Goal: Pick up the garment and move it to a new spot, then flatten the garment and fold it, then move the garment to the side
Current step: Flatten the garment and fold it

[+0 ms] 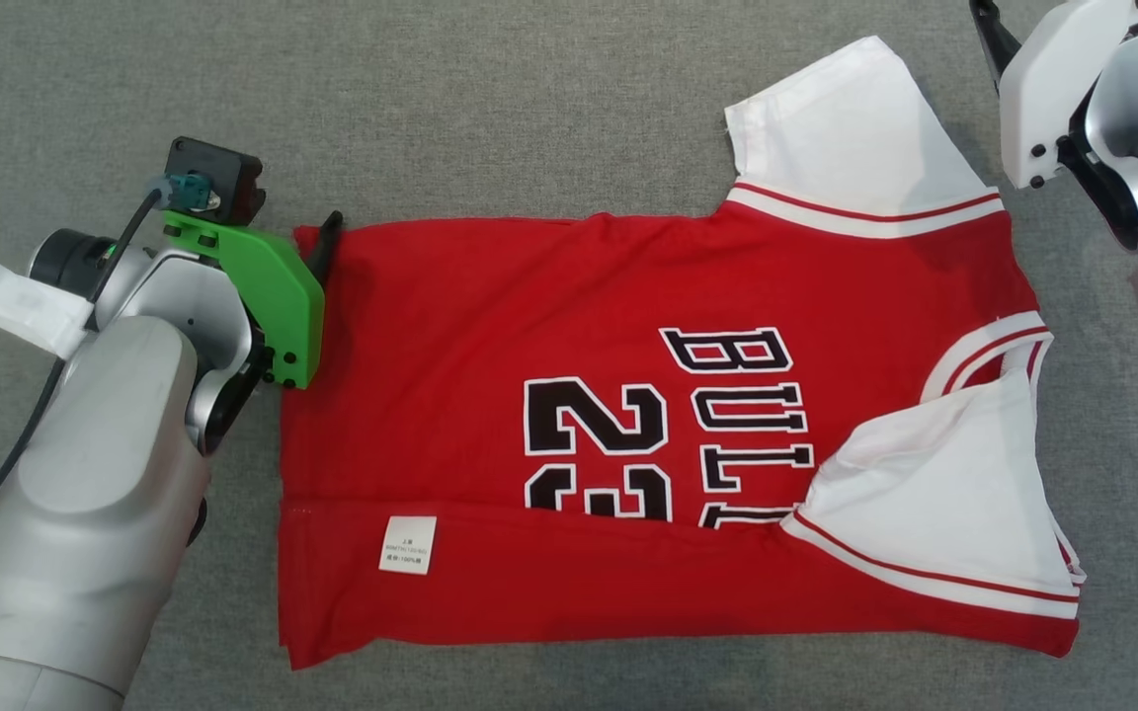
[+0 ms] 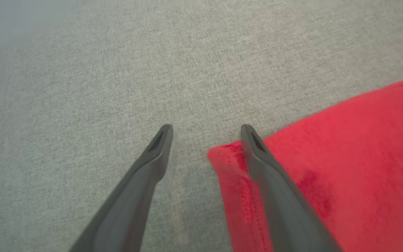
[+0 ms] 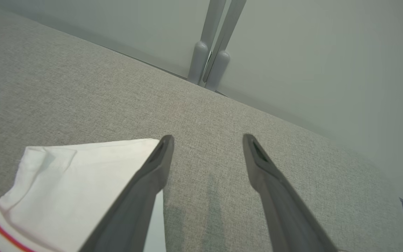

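My left gripper [image 2: 205, 128] has its two fingers spread wide, with bare grey cloth showing between the tips. In the left wrist view, one finger [image 2: 275, 182] crosses the corner of the garment's [image 1: 569, 415] red hem; I cannot tell whether it presses on the fabric or hangs just above it. The other finger is over the grey surface [image 1: 529, 99], beside the hem.

My right gripper [image 3: 207, 137] is spread just as wide. One of its fingers overlaps the edge of the far white sleeve [image 1: 846, 128] in the right wrist view, the other stands over the grey surface. I cannot tell whether it touches the sleeve.

The garment is a red jersey with white sleeves, lying flat in the middle of the grey surface, hem toward my left arm and neck toward my right. Red and white stripes trim the neckline and the sleeve seams. Black, white-edged lettering [image 1: 737, 425] and the number 23 [image 1: 597, 444] run sideways across the chest. The near long edge is folded up over the body, hiding the lower part of the print and showing a small white care label [image 1: 407, 545]. The near sleeve [image 1: 934, 494] is folded inward over the red. The far sleeve lies spread out on the surface. A pale wall [image 3: 310, 52] and two grey posts [image 3: 212, 42] stand beyond the surface's edge.
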Controlling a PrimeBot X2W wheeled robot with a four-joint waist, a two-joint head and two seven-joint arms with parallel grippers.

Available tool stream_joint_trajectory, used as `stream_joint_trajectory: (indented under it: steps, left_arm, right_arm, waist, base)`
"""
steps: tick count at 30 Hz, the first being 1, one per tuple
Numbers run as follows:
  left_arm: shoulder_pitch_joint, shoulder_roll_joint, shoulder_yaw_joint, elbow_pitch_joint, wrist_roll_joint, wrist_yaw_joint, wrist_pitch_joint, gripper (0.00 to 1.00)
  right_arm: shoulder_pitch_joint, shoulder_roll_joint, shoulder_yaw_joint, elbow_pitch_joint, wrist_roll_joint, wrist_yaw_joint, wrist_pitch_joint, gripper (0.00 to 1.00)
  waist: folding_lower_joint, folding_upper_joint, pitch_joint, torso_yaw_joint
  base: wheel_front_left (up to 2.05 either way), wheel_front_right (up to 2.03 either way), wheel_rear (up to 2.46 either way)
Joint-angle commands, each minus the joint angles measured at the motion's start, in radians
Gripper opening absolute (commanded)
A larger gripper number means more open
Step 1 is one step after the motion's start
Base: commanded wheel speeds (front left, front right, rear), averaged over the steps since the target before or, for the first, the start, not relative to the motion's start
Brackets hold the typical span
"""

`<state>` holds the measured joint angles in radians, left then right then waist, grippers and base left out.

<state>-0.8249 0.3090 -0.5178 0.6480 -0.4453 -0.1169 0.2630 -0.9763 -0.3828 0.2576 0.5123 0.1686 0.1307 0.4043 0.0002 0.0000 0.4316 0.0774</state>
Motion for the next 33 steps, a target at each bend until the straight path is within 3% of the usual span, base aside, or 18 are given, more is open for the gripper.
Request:
stream_joint_trajectory:
  steps: [1,8,21,22,23,24,25,26,33]
  left_arm:
    - [0.008,0.003,0.005,-0.008,-0.004,0.007,-0.012,1.0]
    - [0.009,0.011,0.012,-0.042,-0.015,0.037,0.01,1.0]
    - [0.038,0.006,-0.019,-0.047,-0.038,0.036,0.106,1.0]
    - [0.039,0.004,-0.021,-0.047,-0.043,0.035,0.111,0.8]
    - [0.04,0.002,-0.024,-0.045,-0.045,0.033,0.118,0.5]
    - [0.039,0.003,-0.026,-0.046,-0.044,0.032,0.12,0.38]
    - [0.039,0.004,-0.027,-0.046,-0.043,0.033,0.119,0.14]
    - [0.039,0.004,-0.027,-0.046,-0.043,0.034,0.116,0.0]
    - [0.029,-0.002,-0.035,-0.051,-0.045,0.043,0.104,0.0]
  right_arm:
    - [-0.01,0.001,0.0,0.006,0.003,0.0,-0.008,1.0]
    - [-0.017,0.001,0.009,0.031,0.01,0.0,-0.019,1.0]
    - [-0.038,-0.003,0.016,0.037,0.022,0.0,-0.016,1.0]
    - [-0.039,-0.005,0.015,0.038,0.022,0.0,-0.016,1.0]
    - [-0.04,-0.006,0.012,0.038,0.021,0.0,-0.015,1.0]
    - [-0.041,-0.007,0.009,0.038,0.019,0.0,-0.015,1.0]
    - [-0.039,-0.008,0.007,0.039,0.017,0.0,-0.016,1.0]
    - [-0.037,-0.008,0.006,0.041,0.016,0.0,-0.018,1.0]
    - [-0.058,0.005,0.012,0.049,-0.013,0.0,-0.011,1.0]
  waist:
    - [-0.0002,0.0,-0.007,0.004]
    - [-0.0002,0.0,-0.027,0.008]
    - [-0.0002,0.0,0.003,-0.007]
    - [-0.0002,0.0,0.006,-0.007]
    - [-0.0002,0.0,0.008,-0.006]
    - [-0.0002,0.0,0.009,-0.006]
    - [-0.0002,0.0,0.01,-0.006]
    - [-0.0002,0.0,0.01,-0.005]
    - [-0.0002,0.0,0.021,0.0]
  base:
    - [0.0,0.0,0.0]
    - [0.0,0.0,0.0]
    - [0.0,0.0,0.0]
    - [0.0,0.0,0.0]
    - [0.0,0.0,0.0]
    - [0.0,0.0,0.0]
    - [0.0,0.0,0.0]
    - [0.0,0.0,0.0]
    - [0.0,0.0,0.0]
